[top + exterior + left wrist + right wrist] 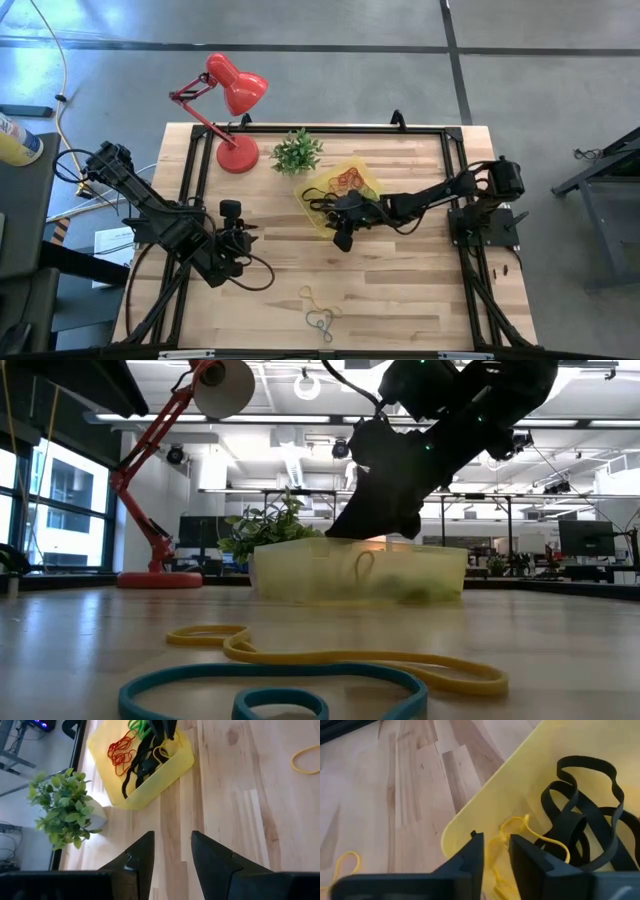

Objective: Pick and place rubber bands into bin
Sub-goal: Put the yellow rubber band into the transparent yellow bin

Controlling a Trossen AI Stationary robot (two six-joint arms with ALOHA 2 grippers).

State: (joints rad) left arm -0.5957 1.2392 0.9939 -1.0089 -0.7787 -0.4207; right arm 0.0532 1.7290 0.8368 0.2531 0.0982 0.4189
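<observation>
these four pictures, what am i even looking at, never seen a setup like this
Two dark robot arms work at a wooden table. One picture looks straight down, one looks level across the tabletop, and two come from cameras on the arms' wrists.

The job is putting rubber bands into the yellow bin. The right gripper hangs over the bin's near edge, fingers a little apart, and a yellow band lies just beyond them inside the bin, beside black bands. Red bands are in there too.

The left gripper waits open over bare wood, holding nothing. A few loose bands still lie near the table's front edge. A red lamp and a small plant stand at the back.
</observation>
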